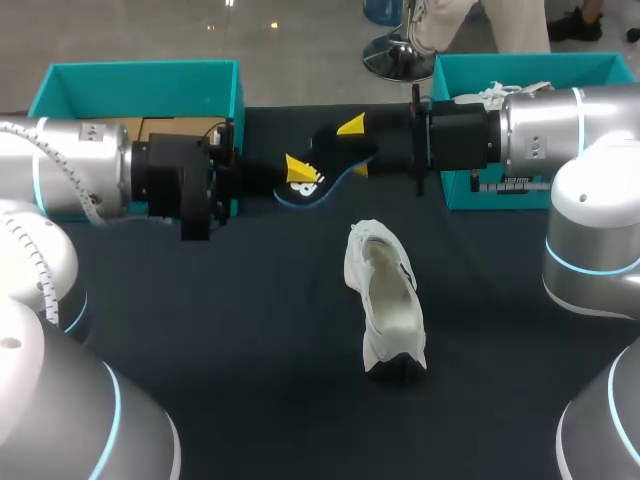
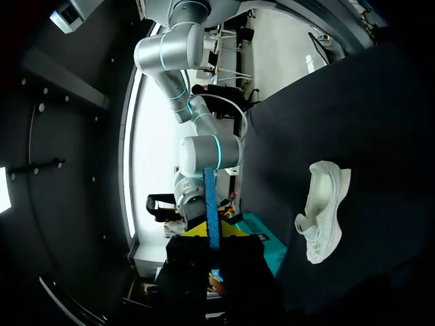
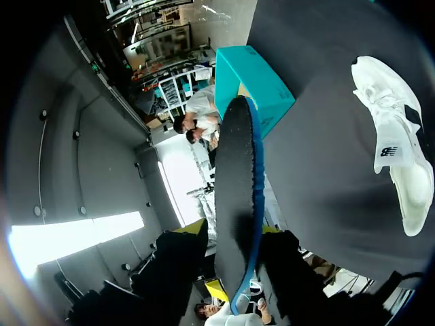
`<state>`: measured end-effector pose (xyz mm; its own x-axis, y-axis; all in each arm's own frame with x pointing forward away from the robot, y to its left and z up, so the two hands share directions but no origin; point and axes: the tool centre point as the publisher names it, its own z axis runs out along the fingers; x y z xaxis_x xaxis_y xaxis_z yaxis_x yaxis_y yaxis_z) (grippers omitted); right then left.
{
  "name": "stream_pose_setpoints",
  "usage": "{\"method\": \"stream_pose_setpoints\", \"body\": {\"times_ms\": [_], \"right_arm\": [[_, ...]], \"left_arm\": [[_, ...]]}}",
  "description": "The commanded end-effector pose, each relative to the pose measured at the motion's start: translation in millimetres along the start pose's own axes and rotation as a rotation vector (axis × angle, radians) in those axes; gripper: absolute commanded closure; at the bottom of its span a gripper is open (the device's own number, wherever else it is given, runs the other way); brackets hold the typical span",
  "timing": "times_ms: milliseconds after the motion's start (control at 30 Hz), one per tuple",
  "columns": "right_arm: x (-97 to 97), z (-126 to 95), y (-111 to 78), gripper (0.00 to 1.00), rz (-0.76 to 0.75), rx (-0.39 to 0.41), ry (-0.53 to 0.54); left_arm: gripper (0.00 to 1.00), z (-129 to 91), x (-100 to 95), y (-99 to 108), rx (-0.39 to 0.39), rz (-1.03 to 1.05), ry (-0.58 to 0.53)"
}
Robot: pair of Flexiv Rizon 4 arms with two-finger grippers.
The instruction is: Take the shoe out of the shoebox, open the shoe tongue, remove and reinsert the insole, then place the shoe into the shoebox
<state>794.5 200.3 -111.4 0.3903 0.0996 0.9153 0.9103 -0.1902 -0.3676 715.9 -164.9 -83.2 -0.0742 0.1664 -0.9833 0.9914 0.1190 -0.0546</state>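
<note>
Head view: at the far left of the dark table stands an open teal shoebox. My left arm comes in just in front of it, and the left gripper is clamped on the near end of a black insole with a blue rim, held in the air over the far middle of the table. The right gripper is closed on the insole's far end, so both arms hold it at once. Each wrist view shows the insole, edge-on in the left one and its black face in the right one, running out from between that gripper's own fingers. The white shoe lies on the table right of centre and nearer than the insole, its opening upward, apart from both grippers. At the far right is a second teal shoebox, behind my right arm.
</note>
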Motion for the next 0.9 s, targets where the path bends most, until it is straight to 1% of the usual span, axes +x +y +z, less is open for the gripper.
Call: {"method": "stream_pose_setpoints", "body": {"times_ms": [33,400,567,600,633,667,767,900], "right_arm": [[0.4,2.2,0.2,1.0,0.001,-0.002,-0.003],[0.4,2.2,0.2,1.0,0.001,-0.002,-0.003],[0.4,2.2,0.2,1.0,0.001,-0.002,-0.003],[0.4,2.2,0.2,1.0,0.001,-0.002,-0.003],[0.4,2.2,0.2,1.0,0.001,-0.002,-0.003],[0.4,2.2,0.2,1.0,0.001,-0.002,-0.003],[0.4,2.2,0.2,1.0,0.001,-0.002,-0.003],[0.4,2.2,0.2,1.0,0.001,-0.002,-0.003]], "left_arm": [[1.0,0.8,2.9,-0.1,0.003,0.007,-0.009],[1.0,1.5,8.9,1.9,0.008,-0.004,-0.008],[1.0,0.5,8.4,3.7,-0.009,-0.004,-0.002],[0.89,0.4,8.1,3.9,-0.009,-0.004,0.004],[0.41,0.4,7.3,4.0,-0.006,-0.002,0.005],[0.0,0.1,6.3,4.2,-0.005,0.004,0.005],[0.0,-5.9,1.9,7.6,-0.002,0.02,0.004],[0.0,-20.5,-6.4,19.2,0.0,0.054,-0.009]]}}
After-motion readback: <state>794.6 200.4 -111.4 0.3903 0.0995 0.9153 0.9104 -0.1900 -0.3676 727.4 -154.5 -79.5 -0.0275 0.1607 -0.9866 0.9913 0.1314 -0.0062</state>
